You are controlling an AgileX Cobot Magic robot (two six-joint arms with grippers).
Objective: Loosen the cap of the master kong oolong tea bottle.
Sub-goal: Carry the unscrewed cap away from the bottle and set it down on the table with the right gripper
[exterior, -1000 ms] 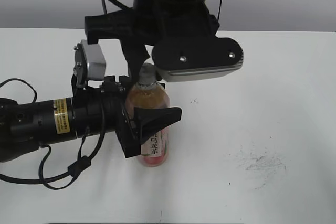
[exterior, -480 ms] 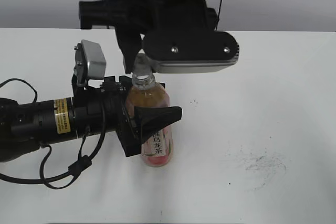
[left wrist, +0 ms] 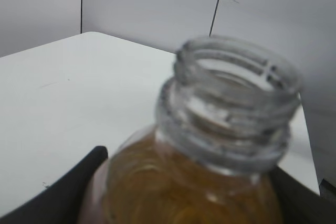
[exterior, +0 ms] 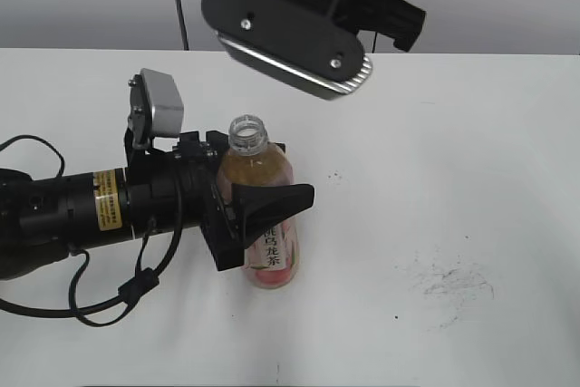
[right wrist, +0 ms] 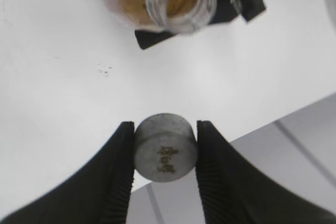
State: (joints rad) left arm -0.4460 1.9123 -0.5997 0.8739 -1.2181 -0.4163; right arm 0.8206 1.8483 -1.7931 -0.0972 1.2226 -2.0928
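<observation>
My right claw [right wrist: 164, 156] pinches the small round grey ribbed cap [right wrist: 165, 155], while my left claw [exterior: 237, 217] clamps the slim clear amber-tea bottle [exterior: 261, 215] mid-frame, steadying it upright.

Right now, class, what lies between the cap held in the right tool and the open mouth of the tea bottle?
In the right wrist view, only bare white table shows between the cap in the right tool and the bottle mouth.

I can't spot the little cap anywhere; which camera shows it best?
The right wrist view: the cap sits close up, pinched between the right gripper fingers. The exterior view hides it behind that arm; the left wrist view shows only the open bottle neck.
</observation>
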